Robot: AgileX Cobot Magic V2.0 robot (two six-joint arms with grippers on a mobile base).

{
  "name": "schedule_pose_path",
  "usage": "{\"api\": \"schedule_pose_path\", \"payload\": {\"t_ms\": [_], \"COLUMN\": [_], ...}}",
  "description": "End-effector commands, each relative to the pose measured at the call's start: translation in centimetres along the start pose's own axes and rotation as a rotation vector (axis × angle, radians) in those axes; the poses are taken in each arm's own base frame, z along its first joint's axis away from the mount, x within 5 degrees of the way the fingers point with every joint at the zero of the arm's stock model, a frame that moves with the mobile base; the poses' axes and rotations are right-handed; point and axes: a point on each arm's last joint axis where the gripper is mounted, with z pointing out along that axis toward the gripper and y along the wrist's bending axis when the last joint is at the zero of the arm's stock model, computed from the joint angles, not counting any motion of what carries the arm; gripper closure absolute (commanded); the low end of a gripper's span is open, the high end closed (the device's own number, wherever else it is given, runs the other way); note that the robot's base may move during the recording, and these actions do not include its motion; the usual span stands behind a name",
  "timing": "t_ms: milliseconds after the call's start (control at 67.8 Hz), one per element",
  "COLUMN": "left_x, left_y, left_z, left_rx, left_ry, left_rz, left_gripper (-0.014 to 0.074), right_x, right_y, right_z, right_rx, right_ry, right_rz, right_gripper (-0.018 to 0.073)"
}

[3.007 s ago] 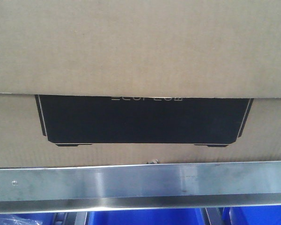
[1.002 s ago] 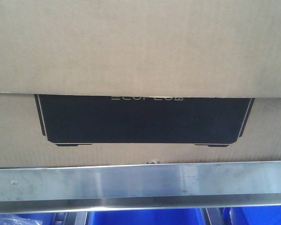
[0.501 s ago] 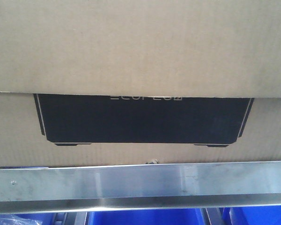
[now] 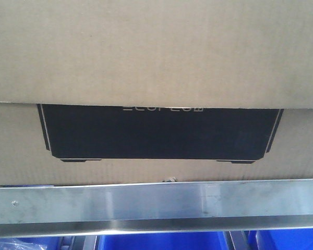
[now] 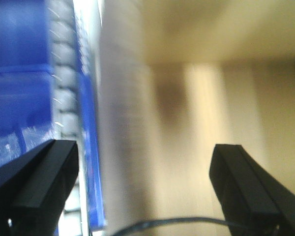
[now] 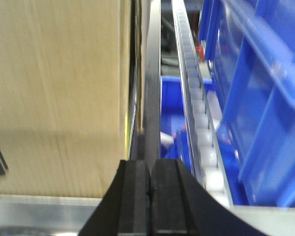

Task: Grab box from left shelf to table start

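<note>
Front view: the shelf point(image 4: 156, 204) shows as 1 brushed silvery front rail spanning the full frame width, wider than what I can see of its load. A small fastener sits near the rail's left end. The box point(image 4: 156, 172) rests directly on the shelf, its lower front edge just behind the rail's top lip. Its brown corrugated face carries 1 black printed rectangle with clipped corners and thin pale lettering. From my right wrist view, the box side point(image 6: 59, 88) stands beside the shelf's metal edge point(image 6: 150, 73). Contact there: cannot tell.
</note>
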Motion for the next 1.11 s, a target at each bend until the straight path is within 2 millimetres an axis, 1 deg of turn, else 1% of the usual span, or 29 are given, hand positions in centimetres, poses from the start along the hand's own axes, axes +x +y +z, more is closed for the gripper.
{"api": "schedule_pose_path", "payload": {"t_ms": [0,192,265,310,354,398,413,457,472,531,590,722,826,885,899,988,1002,1091], "left_x": [-0.9,-0.8,-0.7,-0.7,-0.7,-0.6,-0.6,-0.6,-0.6,-0.5,-0.5,-0.5,-0.5,-0.5,-0.5,-0.6,-0.6,-0.6], "left_y": [-0.5,-0.5,-0.3,-0.3,-0.2,-0.2,-0.2,-0.2,-0.2,-0.2,-0.2,-0.3,-0.3,-0.3,-0.3,-0.3,-0.3,-0.3], "left_z": [-1.7,-1.4,-1.4,-1.4,-1.4,-1.4,-1.4,-1.4,-1.4,-1.4,-1.4,-1.4,-1.4,-1.4,-1.4,-1.4,-1.4,-1.4], "left_rx": [-0.003,-0.005,-0.027,-0.037,-0.037,-0.037,-0.037,-0.037,-0.037,-0.038,-0.038,-0.036,-0.036,-0.036,-0.036,-0.036,-0.036,-0.036], "left_ry": [-0.085,-0.068,-0.054,-0.048,-0.045,-0.043,-0.043,-0.041,-0.041,-0.033,-0.033,-0.033,-0.033,-0.033,-0.033,-0.039,-0.039,-0.041], "left_rz": [0.031,0.037,0.05,0.056,0.057,0.057,0.057,0.057,0.057,0.056,0.056,0.055,0.055,0.055,0.055,0.056,0.056,0.056], "left_gripper": [0.0155,0.0155,0.0155,0.0155,0.0155,0.0155,0.0155,0.0155,0.0155,0.0155,0.0155,0.0155,0.0155,0.0155,0.0155,0.0155,0.0155,0.0155], "right_x": [-1.4,-2.7,-3.8,-4.5,-5.3,-6.3,-6.3,-7.3,-7.6,-8.7,-10.0,-13.7,-16.4,-17.5,-18.0,-19.8,-20.3,-21.9], "right_y": [0.0,0.1,0.2,0.3,0.4,0.4,0.5,0.6,0.6,0.7,0.7,1.0,1.2,1.3,1.3,1.5,1.5,1.7], "right_z": [-0.1,-0.5,-0.8,-1.0,-1.3,-1.6,-1.7,-1.9,-2.0,-2.1,-2.3,-2.6,-1.9,-1.1,-1.0,0.7,0.9,3.0], "right_rx": [0.0,-0.009,-0.016,-0.021,-0.025,-0.029,-0.03,-0.033,-0.034,-0.036,-0.039,-0.045,-0.046,-0.046,-0.046,-0.045,-0.046,-0.044], "right_ry": [-0.152,-0.201,-0.203,-0.197,-0.189,-0.187,-0.18,-0.174,-0.18,-0.175,-0.176,-0.19,-0.15,-0.092,-0.085,0.017,0.022,0.108], "right_rz": [0.015,0.096,0.112,0.117,0.117,0.116,0.116,0.115,0.115,0.114,0.114,0.112,0.105,0.104,0.104,0.103,0.102,0.1], "right_gripper": [0.0492,0.0492,0.0484,0.0458,0.0405,0.0307,0.0291,0.0143,0.0125,-0.0016,-0.008,-0.0034,-0.0006,0.0006,0.0008,0.0008,0.0008,0.0008]}}
